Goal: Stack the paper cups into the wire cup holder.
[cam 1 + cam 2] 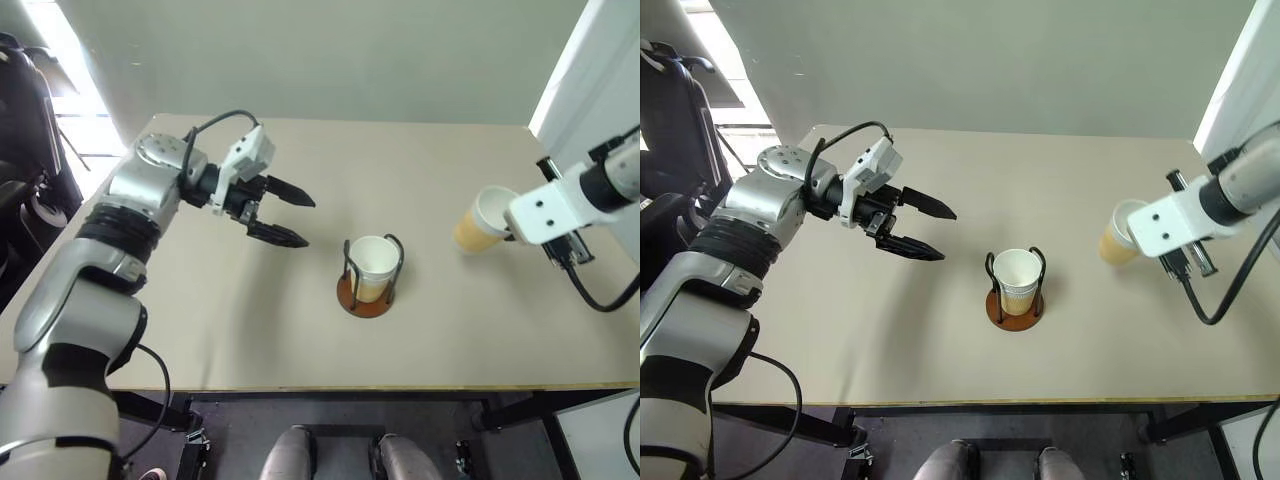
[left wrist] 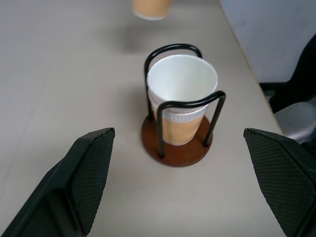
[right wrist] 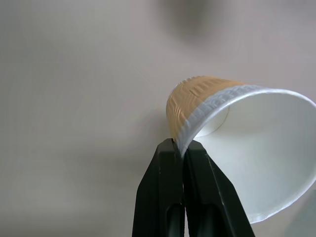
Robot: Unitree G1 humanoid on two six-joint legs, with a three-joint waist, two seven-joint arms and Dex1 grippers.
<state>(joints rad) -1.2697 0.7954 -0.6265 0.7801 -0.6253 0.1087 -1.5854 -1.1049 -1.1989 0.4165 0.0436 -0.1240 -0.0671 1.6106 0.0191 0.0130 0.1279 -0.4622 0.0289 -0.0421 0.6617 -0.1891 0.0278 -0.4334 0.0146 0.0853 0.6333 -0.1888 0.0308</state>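
Note:
The wire cup holder (image 1: 352, 297) stands on its rust-brown disc near the table's middle. A paper cup (image 2: 182, 79) sits upright inside its dark loops, and a second rim seems to show just beneath the top one. My left gripper (image 1: 309, 222) hovers open to the left of the holder, pointing at it, with nothing between its fingers (image 2: 91, 173). Over the right side of the table, my right gripper (image 3: 181, 145) is shut on the rim of another paper cup (image 1: 478, 225). That cup is lifted off the table and tilted, its white mouth turned toward the right wrist camera.
The beige table (image 1: 200, 330) has its front edge close to me. A white panel (image 1: 590, 70) rises at the right edge. Dark equipment (image 1: 25, 110) stands off the left side. A black cable (image 1: 600, 295) hangs from my right wrist.

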